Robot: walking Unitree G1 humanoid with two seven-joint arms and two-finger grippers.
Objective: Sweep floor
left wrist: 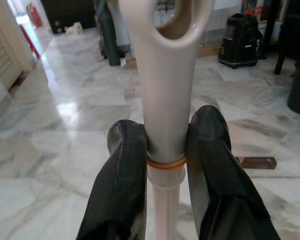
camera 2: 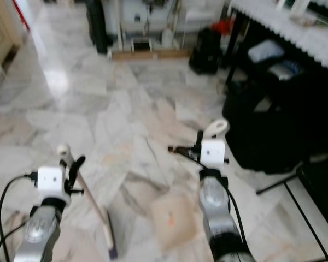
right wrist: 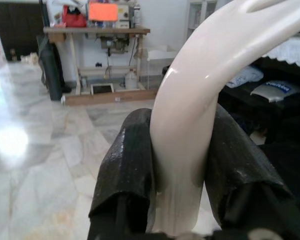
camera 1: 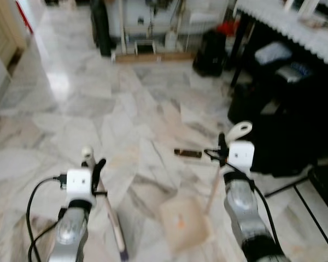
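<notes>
Nearest, the left gripper point(left wrist: 166, 150) is clamped on the broom handle point(left wrist: 166, 75), its stick slanting down to the marble floor point(camera 1: 98, 109). The right gripper point(right wrist: 182, 150) is closed around the cream dustpan handle point(right wrist: 190, 100), the dustpan point(camera 1: 185, 221) resting flat on the tiles between the arms. Just beyond lies a small dark brown piece point(camera 1: 187, 153). Farther right stands a dark table with a lace cloth point(camera 1: 284, 24); a workbench point(right wrist: 97, 31) lines the far wall.

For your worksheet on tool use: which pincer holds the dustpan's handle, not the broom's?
The right pincer: its curved cream handle runs to the flat beige dustpan.
</notes>
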